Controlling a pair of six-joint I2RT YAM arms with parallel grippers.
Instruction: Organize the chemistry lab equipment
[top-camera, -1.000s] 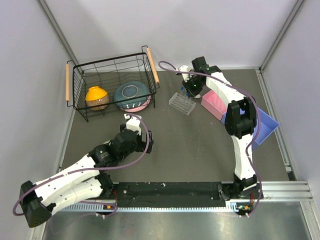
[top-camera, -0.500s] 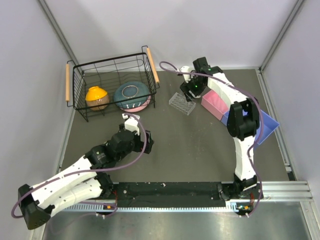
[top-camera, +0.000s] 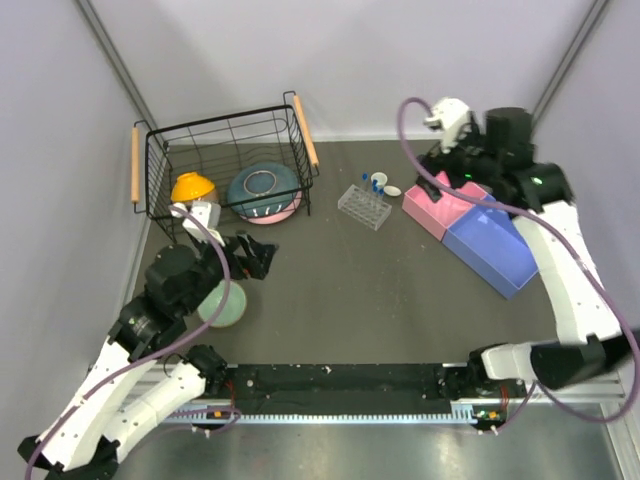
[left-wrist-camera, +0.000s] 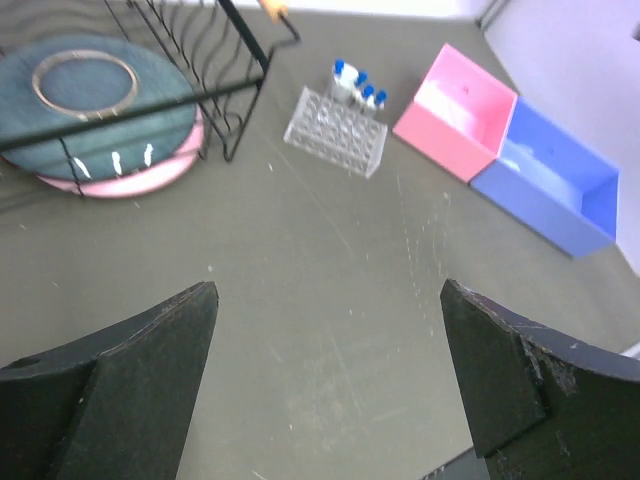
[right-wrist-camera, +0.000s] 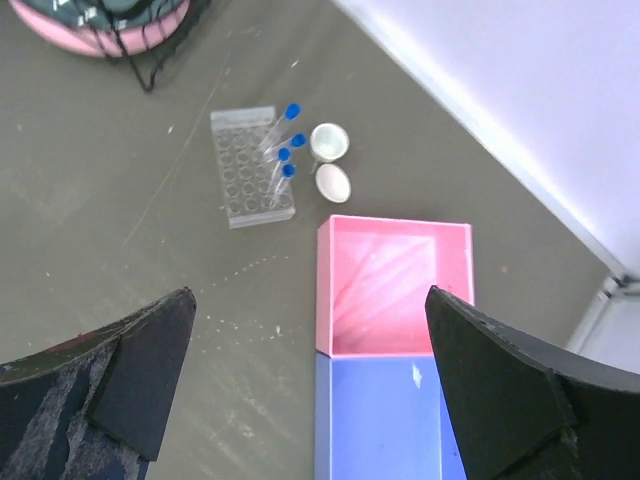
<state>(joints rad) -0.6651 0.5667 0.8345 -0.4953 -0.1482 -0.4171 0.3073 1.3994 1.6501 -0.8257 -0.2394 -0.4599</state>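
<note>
The clear tube rack (top-camera: 362, 207) sits on the desk (top-camera: 380, 290) toward the far side, a little right of centre, its long axis running from far-left to near-right. The blue-capped tubes (top-camera: 375, 182) stand tilted at its far-right edge and, as far as the right wrist view shows, are seated in the edge holes. The two white cups (right-wrist-camera: 329, 141) lie just beyond them, apart from the rack. Right of the cups is the pink bin (top-camera: 440, 205), with the blue bin (top-camera: 490, 248) butted against its near-right side.

The right pincer (top-camera: 440, 160) hangs high over the far side of the pink bin, jaws spread wide and holding nothing. The rack lies to its left and slightly nearer, so this is the closer arm, and any reach would go leftward and down. The left pincer (top-camera: 258, 256) is also wide open and empty. It is at the near-left beside the wire basket (top-camera: 225, 165), and the rack is well apart from it, far and to the right.

Half a second ago the right pincer was low over the rack and hid the tubes. It has since lifted away to the right, leaving them in view. The left arm has drawn back leftward and uncovered a green bowl (top-camera: 222, 305).
</note>
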